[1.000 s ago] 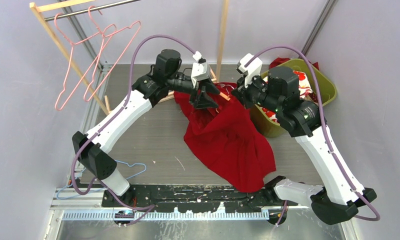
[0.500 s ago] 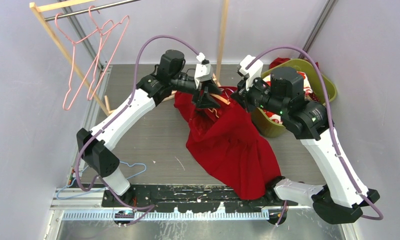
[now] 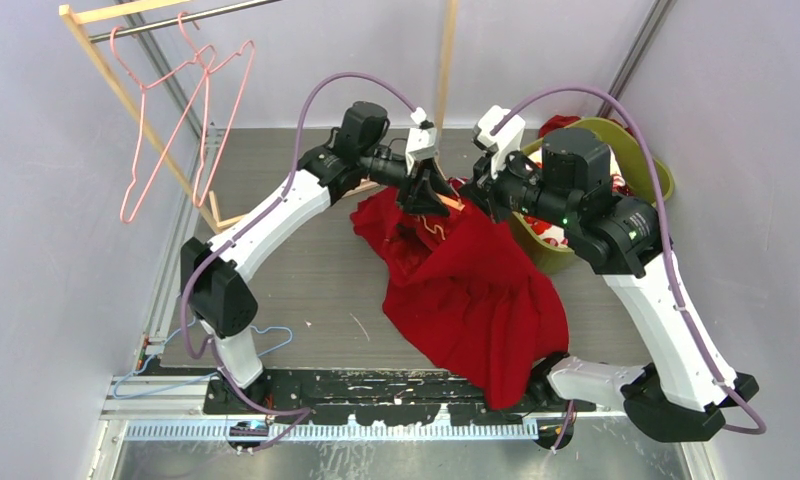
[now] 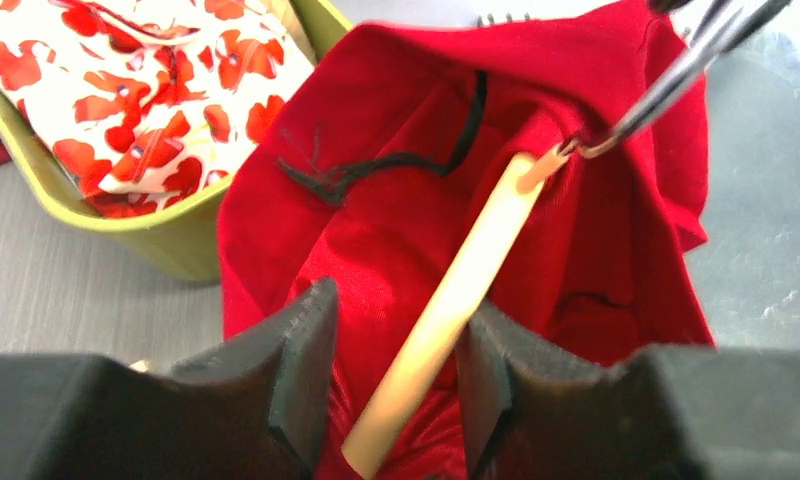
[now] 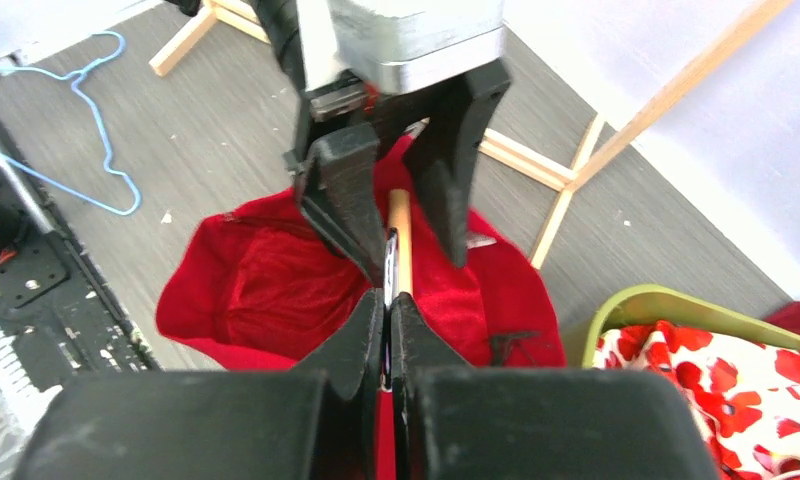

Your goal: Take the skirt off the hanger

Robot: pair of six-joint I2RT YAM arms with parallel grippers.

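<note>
Quick update from the remote seat. The biggest thing on the table [image 3: 296, 250] is the red skirt [image 3: 476, 290]. It's a long drape that starts just beside the green basket [image 4: 166, 240] and runs away from it toward the arm bases.

Compared with a second ago, the bunched top end has slid closer to the basket. The left arm has swung that way and dragged the waistband along. Both wrists now sit almost nose to nose on the side of the basket that faces the left arm.

The hanger [image 4: 456, 290] is on that same side of the basket, with its wooden bar sitting inside the waistband and red cloth all round it. So the skirt isn't off yet.

The left gripper [image 4: 401, 305] straddles the bar with a medium gap. The bar leans on one finger and I can see cloth past the other, so I read that as loosely around it, not clamped.

The right gripper [image 5: 387, 298] has its fingers pressed tight together at the bar's far end. It looks like it's pinching the hanger's metal wire [image 4: 676, 70], though the actual contact is cut off in the left wrist view.

My take is that the shift just brought the hanger to where both arms can work on it. The peeling itself is still ahead.
</note>
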